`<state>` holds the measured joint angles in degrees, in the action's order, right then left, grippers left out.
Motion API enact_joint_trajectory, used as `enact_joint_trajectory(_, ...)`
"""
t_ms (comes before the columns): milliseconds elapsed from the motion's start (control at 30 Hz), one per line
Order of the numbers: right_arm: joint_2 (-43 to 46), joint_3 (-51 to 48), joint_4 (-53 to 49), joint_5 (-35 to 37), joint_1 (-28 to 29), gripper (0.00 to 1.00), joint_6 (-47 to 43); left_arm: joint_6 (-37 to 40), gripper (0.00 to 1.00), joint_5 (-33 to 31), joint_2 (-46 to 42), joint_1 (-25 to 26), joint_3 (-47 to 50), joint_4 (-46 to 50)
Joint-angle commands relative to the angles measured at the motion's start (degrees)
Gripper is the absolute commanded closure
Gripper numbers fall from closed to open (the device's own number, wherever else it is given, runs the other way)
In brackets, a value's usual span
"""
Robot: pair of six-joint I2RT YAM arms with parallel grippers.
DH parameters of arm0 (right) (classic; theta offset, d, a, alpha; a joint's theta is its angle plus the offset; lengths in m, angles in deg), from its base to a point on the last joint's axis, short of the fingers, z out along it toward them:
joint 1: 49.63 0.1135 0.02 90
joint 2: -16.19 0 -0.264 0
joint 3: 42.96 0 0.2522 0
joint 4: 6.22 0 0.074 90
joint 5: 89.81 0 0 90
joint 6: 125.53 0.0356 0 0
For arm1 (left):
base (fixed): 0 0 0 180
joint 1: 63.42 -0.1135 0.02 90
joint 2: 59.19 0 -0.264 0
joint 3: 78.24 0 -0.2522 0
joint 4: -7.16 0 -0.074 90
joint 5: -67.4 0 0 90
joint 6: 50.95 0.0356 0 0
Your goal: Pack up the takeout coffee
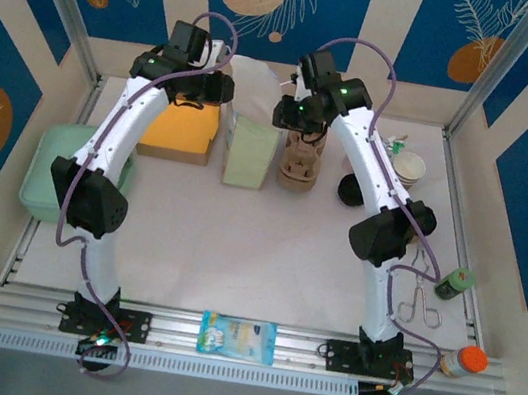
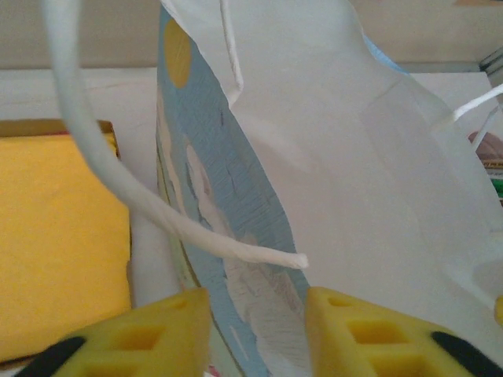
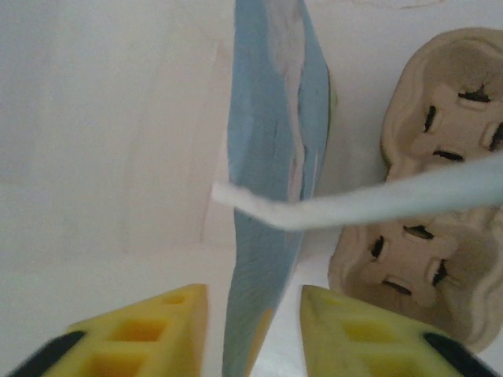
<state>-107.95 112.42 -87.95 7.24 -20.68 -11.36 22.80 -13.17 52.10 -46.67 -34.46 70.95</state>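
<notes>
Takeout coffee [image 1: 351, 190] beside right arm [image 1: 375, 171], black lid showing, axis unclear.

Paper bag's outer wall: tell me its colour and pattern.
Paper bag: light blue outside, whitish patches, a yellow disc; clearest in the left wrist view.

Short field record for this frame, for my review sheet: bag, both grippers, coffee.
bag: paper bag upright, back centre of table
left gripper: fingers astride bag's left wall; grip unclear
right gripper: fingers astride bag's right wall, gaps on both sides, open
takeout coffee: on table right of pulp carrier, not in bag
</notes>
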Motion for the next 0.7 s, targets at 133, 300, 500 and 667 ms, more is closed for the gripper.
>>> enact_joint_trajectory(133, 3.38, -1.78, -2.13, 4.36, 2.24, 0.91, -0.78, 0.16, 0.85, 0.87, -4.67, 0.64, 5.39, -1.55)
enact_joint_trajectory(300, 6.10, -4.36, -2.12, 5.31, 3.15, 0.98, -0.83, -1.05, 0.97, 3.05, -10.21, 1.14, 11.28, -4.08)
enact_joint_trajectory(500, 10.84, -8.79, -1.73, 7.38, 5.33, 0.99, -0.78, -3.33, 0.76, 5.63, -18.72, 1.20, 18.49, -7.14)
enact_joint_trajectory(667, 16.34, -15.47, -0.67, 8.69, 7.71, 0.99, -0.20, -3.06, 0.30, 5.18, -24.23, 1.22, 20.45, -6.73)
